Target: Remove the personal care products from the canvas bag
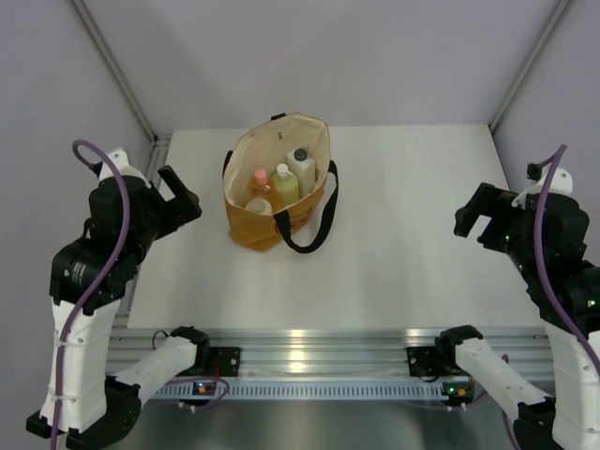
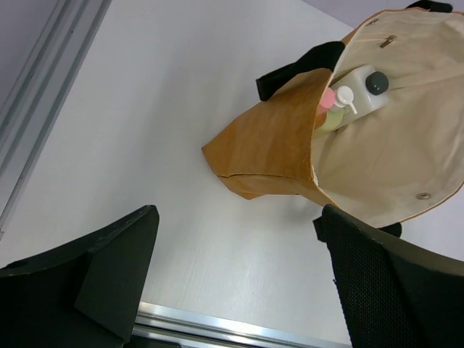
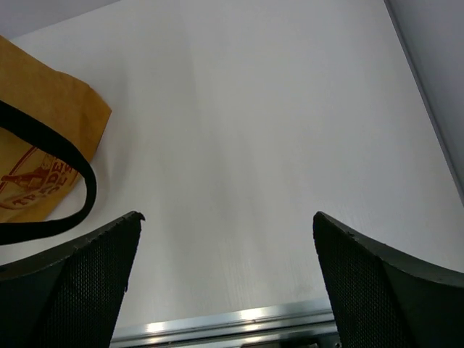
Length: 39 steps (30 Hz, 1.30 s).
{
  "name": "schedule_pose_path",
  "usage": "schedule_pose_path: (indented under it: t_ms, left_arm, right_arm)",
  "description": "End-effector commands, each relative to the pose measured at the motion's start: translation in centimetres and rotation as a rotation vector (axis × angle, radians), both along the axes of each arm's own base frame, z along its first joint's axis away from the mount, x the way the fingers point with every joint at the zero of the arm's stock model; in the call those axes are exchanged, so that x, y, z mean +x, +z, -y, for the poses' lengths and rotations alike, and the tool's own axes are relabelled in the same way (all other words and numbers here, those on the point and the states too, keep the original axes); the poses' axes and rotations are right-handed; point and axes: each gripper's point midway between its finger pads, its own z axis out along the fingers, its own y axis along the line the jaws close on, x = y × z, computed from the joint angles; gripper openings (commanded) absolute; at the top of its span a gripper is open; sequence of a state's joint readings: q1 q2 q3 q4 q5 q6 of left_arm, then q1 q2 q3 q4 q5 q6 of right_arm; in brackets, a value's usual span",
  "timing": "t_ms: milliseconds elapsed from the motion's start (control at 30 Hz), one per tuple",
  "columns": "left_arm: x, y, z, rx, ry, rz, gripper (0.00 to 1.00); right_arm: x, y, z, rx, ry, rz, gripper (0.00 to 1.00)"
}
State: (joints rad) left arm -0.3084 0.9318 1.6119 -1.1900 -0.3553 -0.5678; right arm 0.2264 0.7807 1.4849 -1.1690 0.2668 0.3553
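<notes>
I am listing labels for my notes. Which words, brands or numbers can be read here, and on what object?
canvas bag: red print on its mustard-orange side, partly hidden by the black strap and blurred; not readable.
white bottle with dark cap, pale yellow-green bottle, orange-pink bottle, white jar: no label text can be made out.

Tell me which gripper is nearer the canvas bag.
Left. The left gripper is open just off the canvas bag on its left side, with bare table between them. The right gripper, also open, is far out by the table's right edge.
</notes>
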Motion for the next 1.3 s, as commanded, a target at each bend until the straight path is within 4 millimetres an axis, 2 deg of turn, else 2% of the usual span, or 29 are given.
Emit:
schedule_pose_path:
  t_ms: [0, 133, 367, 467, 533, 633, 800, 900, 967, 1067, 1100, 1133, 1267]
  left_arm:
    - [-0.4, 2.1, 0.5, -0.045, -0.025, 0.055, 0.99]
    - [-0.4, 2.8, 1.1, -0.086, -0.035, 0.068, 0.99]
    - [0.8, 3.1, 4.9, -0.310, -0.083, 0.006, 0.99]
    - [1.4, 1.9, 5.8, -0.403, -0.041, -0.050, 0.99]
    - [2.1, 0.1, 6.3, -0.422, -0.012, -0.110, 0.98]
    - [3.0, -2.3, 6.9, -0.405, 0.002, -0.187, 0.99]
    - [3.5, -4.1, 8.5, -0.377, 0.010, -0.238, 0.98]
    - [3.9, -6.5, 8.9, -0.340, 0.042, -0.290, 0.95]
    - [4.3, -8.3, 9.3, -0.304, 0.055, -0.333, 0.88]
    - [4.8, -9.7, 9.9, -0.258, 0.066, -0.351, 0.72]
    - [5.4, -10.1, 10.2, -0.254, 0.065, -0.347, 0.65]
    - [5.6, -10.3, 10.4, -0.246, 0.054, -0.346, 0.50]
    - [5.8, -11.5, 11.6, -0.236, 0.027, -0.369, 0.16]
  right_arm:
    - [0.0, -0.3, 0.2, 0.016, -0.032, -0.004, 0.99]
    - [0.1, 0.0, 0.4, 0.010, -0.035, 0.004, 1.00]
    - [0.8, -0.7, -1.0, 0.019, 0.034, -0.026, 1.00]
    - [1.1, -0.8, -1.2, 0.024, 0.043, -0.035, 0.99]
    - [1.2, -0.7, -1.3, 0.025, 0.044, -0.030, 1.00]
    - [1.4, -0.7, -1.5, 0.029, 0.055, -0.028, 0.99]
    - [1.7, -1.2, -2.0, 0.028, 0.079, -0.048, 0.99]
    - [1.9, -1.6, -2.5, 0.040, 0.104, -0.058, 0.99]
    - [2.0, -1.7, -3.3, 0.055, 0.141, -0.064, 0.99]
    - [2.4, -1.6, -4.2, 0.063, 0.194, -0.064, 0.99]
    - [2.4, -1.5, -4.4, 0.061, 0.205, -0.063, 0.99]
    - [2.6, -1.5, -4.6, 0.062, 0.215, -0.065, 1.00]
    - [2.9, -1.5, -5.0, 0.068, 0.240, -0.067, 1.00]
